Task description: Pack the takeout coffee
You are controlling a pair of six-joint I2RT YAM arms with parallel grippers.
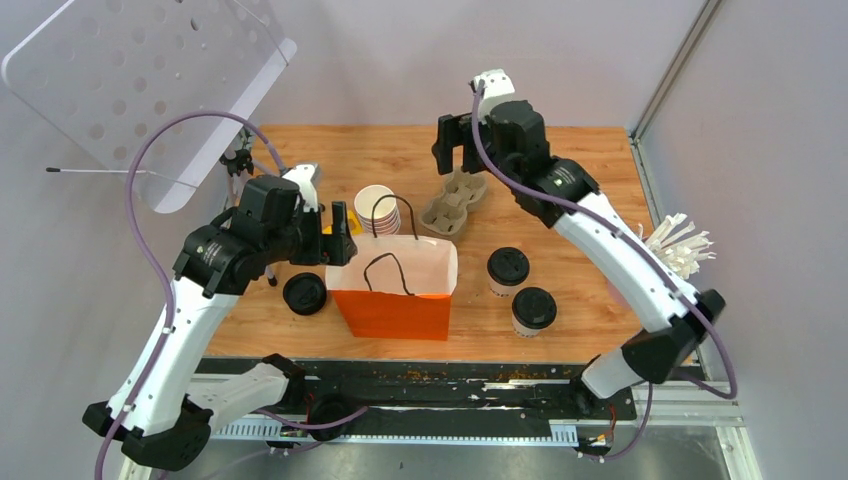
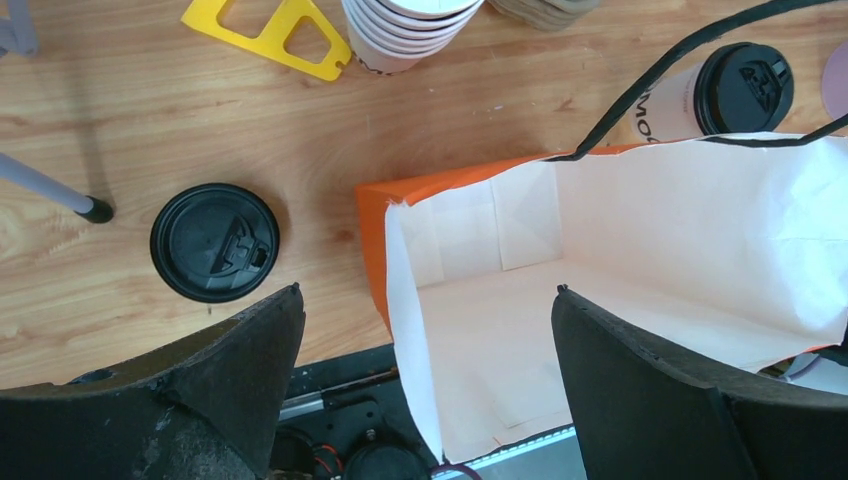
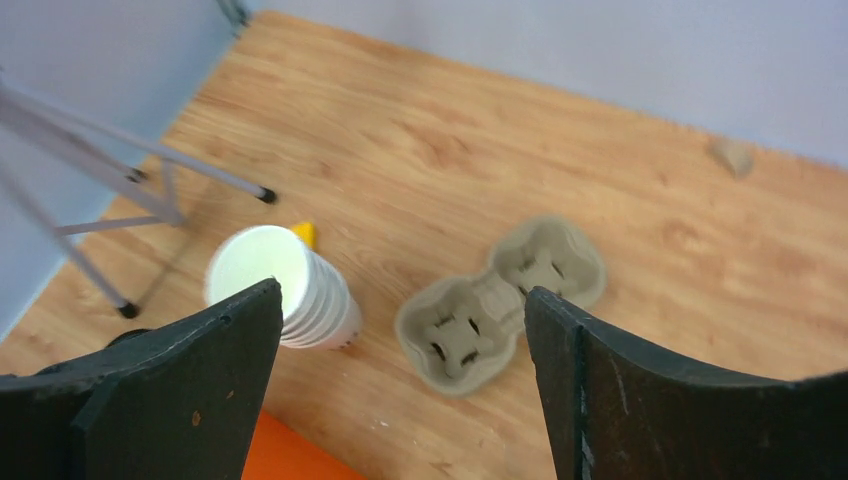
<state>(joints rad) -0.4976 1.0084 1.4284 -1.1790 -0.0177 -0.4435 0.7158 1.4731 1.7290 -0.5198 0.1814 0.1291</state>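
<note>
Two white lidded coffee cups stand right of the bag, one [image 1: 508, 270] nearer it and one [image 1: 533, 310] nearer the front edge. The first also shows in the left wrist view [image 2: 720, 95] with dark lettering. An open orange paper bag [image 1: 395, 295] with black handles stands at the front middle, and nothing shows in its white inside [image 2: 620, 250]. My left gripper [image 1: 335, 240] is open and empty above the bag's left wall [image 2: 427, 292]. My right gripper [image 1: 455, 150] is open and empty, high above the pulp cup carrier [image 3: 500, 300], as the right wrist view [image 3: 400, 290] shows.
A loose black lid [image 1: 304, 293] lies left of the bag. A stack of lidless white cups [image 1: 377, 208] and the carrier [image 1: 455, 200] stand behind it. A yellow card piece [image 2: 270, 35], a small tripod [image 1: 240, 165], a perforated clear panel [image 1: 150, 70] and white stirrers [image 1: 680, 250] are around.
</note>
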